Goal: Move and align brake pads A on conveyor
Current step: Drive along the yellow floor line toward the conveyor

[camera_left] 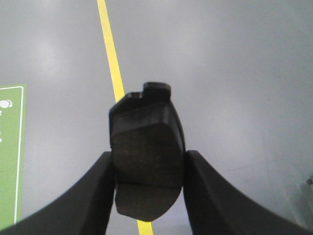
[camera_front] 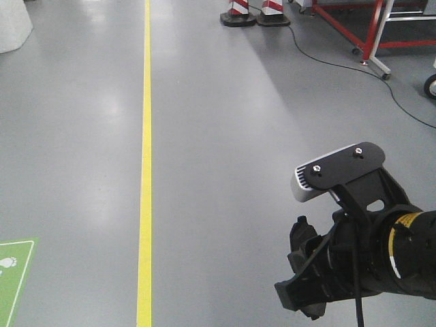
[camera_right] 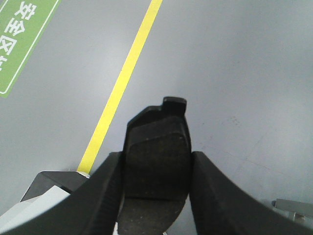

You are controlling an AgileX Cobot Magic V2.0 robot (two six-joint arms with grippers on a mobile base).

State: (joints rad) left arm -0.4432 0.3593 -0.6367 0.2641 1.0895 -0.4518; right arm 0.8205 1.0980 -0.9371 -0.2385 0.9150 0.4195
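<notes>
Open floor (camera_front: 225,136) ahead; cones (camera_front: 238,13) and red frame (camera_front: 354,27) seemingly far off.

A green floor sign (camera_right: 22,36) left of the yellow floor line (camera_right: 122,83) is showing white Chinese characters, seemingly 安全, partly cut off; nothing else is reading clearly.

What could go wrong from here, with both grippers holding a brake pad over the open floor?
1. Each brake pad, left and right, is pinched only at its side edges between the fingers; a jolt might let one slip to the grey floor.
2. No conveyor shows in any view, so alignment cannot be checked yet.
3. The cable trailing across the floor near the red frame could possibly snag the base.
</notes>
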